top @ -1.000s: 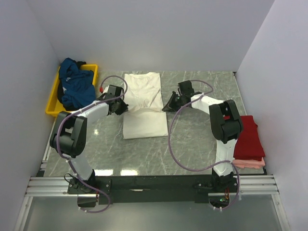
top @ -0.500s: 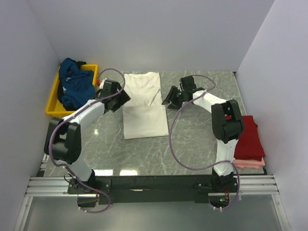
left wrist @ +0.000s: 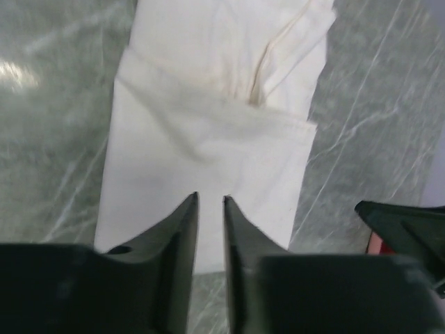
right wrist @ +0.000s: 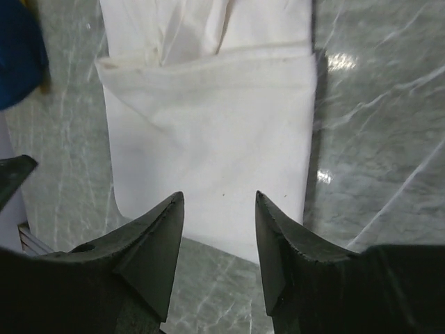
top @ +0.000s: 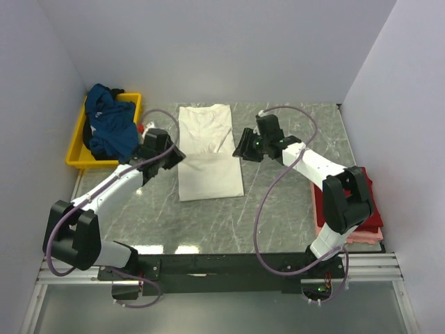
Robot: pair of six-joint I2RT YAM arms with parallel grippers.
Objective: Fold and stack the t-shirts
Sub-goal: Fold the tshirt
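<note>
Stack, right table edge: red t-shirt (top: 368, 202) folded on pale pink t-shirt (top: 361, 237), done.
Cream-white t-shirt (top: 207, 149), table centre: partly folded, not yet stacked.
Dark teal-blue t-shirt (top: 110, 129): crumpled in yellow tray (top: 78, 156), unfolded.
Left gripper (left wrist: 210, 202): low beside the cream shirt's left edge, jaws narrowly apart, empty.
Right gripper (right wrist: 219, 198): opposite edge, jaws apart, empty.

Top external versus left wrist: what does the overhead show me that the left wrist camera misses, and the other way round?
Only top external: the dark teal-blue shirt heaped in the yellow tray at far left, and the red shirt lying on the pale pink shirt at the right edge. Only left wrist: the left gripper close up, a narrow gap between its fingers, nothing held, plus the fold's hem seam. Both: the cream-white shirt, folded over itself on the marble table.
</note>
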